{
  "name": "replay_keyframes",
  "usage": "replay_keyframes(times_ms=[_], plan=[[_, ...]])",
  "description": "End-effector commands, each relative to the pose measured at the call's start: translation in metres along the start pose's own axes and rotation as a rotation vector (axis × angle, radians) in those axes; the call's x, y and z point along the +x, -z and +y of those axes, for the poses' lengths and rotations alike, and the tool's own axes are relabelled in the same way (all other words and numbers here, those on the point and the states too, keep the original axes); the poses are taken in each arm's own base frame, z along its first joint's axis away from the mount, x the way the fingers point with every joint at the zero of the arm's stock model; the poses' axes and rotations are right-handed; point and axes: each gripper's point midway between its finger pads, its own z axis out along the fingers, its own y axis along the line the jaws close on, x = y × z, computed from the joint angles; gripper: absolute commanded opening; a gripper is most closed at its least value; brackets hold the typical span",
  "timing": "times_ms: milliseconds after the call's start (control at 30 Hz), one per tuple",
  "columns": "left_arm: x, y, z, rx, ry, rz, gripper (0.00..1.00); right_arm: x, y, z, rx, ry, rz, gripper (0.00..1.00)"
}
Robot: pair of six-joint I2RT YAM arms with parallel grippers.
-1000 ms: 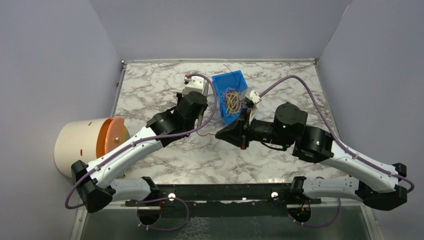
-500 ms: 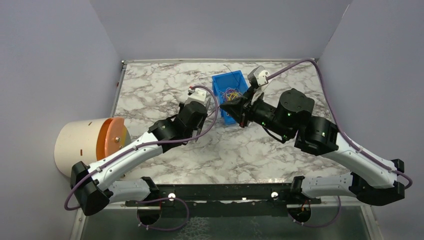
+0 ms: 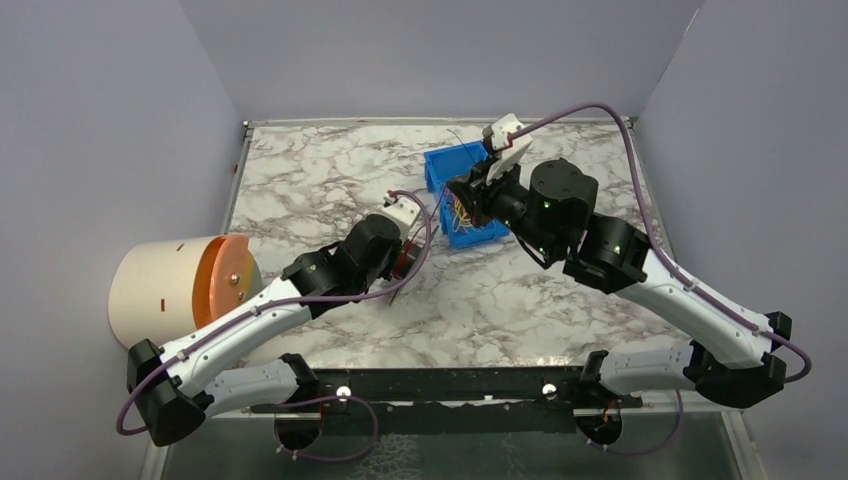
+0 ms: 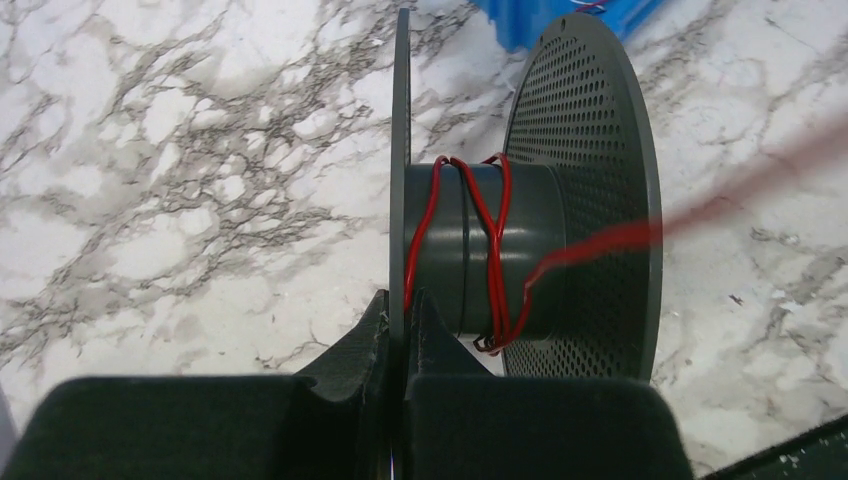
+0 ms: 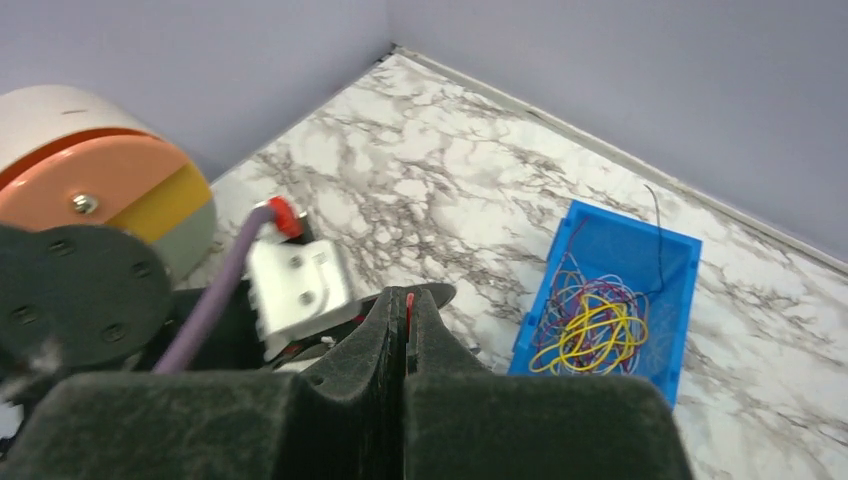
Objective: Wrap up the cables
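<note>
My left gripper [image 4: 400, 305] is shut on the thin flange of the black round spool [image 4: 560, 250] and holds it on edge above the table. A red cable [image 4: 497, 240] is wound a few turns round the spool's hub and runs off to the right, blurred. My right gripper [image 5: 407, 300] is shut on that red cable [image 5: 410, 297] and hangs over the blue bin [image 5: 670, 250]. The other cables [image 5: 595, 325], a yellow, purple and orange tangle, lie in the bin. In the top view the left gripper [image 3: 405, 262] is at mid-table and the right gripper [image 3: 458, 190] is by the bin [image 3: 440, 160].
A cream cylinder with an orange and yellow face [image 3: 175, 285] lies at the table's left edge and also shows in the right wrist view [image 5: 90, 180]. Grey walls close in the back and both sides. The marble table [image 3: 300, 180] spreads around the arms.
My right gripper has swung from the middle of the table up and back to the blue bin, drawing the red cable with it. My left gripper has brought the spool back toward the near side.
</note>
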Motion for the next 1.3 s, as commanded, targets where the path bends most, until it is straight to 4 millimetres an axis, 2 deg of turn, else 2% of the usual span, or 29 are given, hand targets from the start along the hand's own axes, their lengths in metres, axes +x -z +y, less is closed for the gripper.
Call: replay_keyframes(times_ms=[0, 300, 433, 467, 633, 833, 1033, 1267], plan=[[-0.022, 0.019, -0.023, 0.175, -0.018, -0.117, 0.00, -0.022, -0.013, -0.017, 0.024, -0.023, -0.056, 0.01], [-0.030, 0.058, -0.051, 0.422, -0.035, -0.210, 0.00, 0.004, -0.039, -0.046, 0.048, -0.087, -0.008, 0.01], [-0.037, 0.078, -0.055, 0.490, -0.026, -0.254, 0.00, 0.027, -0.042, -0.063, 0.077, -0.130, 0.030, 0.01], [-0.039, 0.082, -0.055, 0.501, -0.020, -0.266, 0.00, 0.038, -0.042, -0.065, 0.083, -0.140, 0.049, 0.01], [-0.049, 0.105, -0.056, 0.553, 0.006, -0.326, 0.00, 0.075, -0.034, -0.082, 0.125, -0.195, 0.102, 0.01], [-0.060, 0.122, -0.054, 0.584, 0.033, -0.374, 0.00, 0.108, -0.020, -0.094, 0.170, -0.239, 0.142, 0.01], [-0.072, 0.137, -0.051, 0.600, 0.065, -0.427, 0.00, 0.142, -0.006, -0.099, 0.205, -0.282, 0.185, 0.01], [-0.097, 0.164, -0.040, 0.609, 0.151, -0.557, 0.00, 0.179, 0.000, -0.092, 0.192, -0.351, 0.240, 0.01]])
